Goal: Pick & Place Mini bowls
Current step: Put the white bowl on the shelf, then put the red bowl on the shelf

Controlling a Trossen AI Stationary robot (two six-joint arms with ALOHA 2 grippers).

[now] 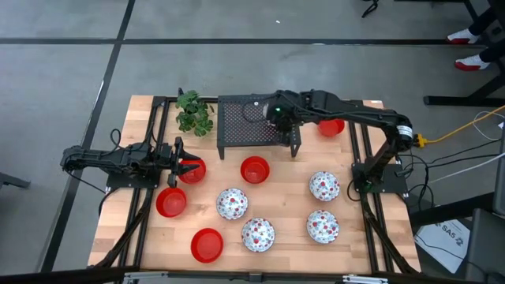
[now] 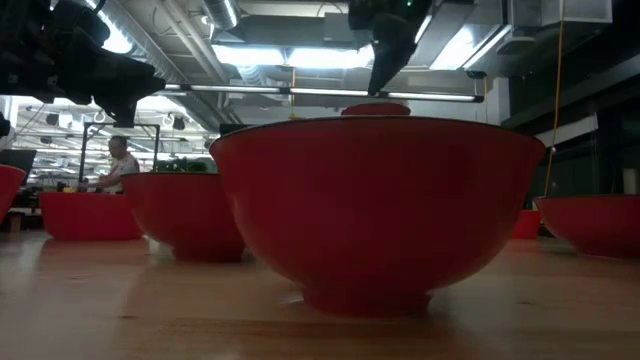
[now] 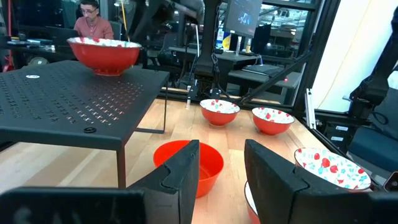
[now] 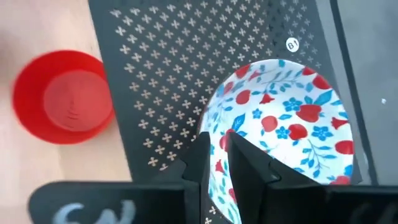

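A floral bowl (image 4: 283, 127) sits free on the perforated black rack (image 1: 251, 122), the right gripper just above its rim. The step in hand is judged to be the withdrawal: the fingers should be lifted straight up so the rim is not dragged. The left gripper (image 1: 180, 163) is held spread beside a red bowl (image 1: 192, 170) on the tabletop (image 1: 284, 237). Other bowls lie scattered nearby.
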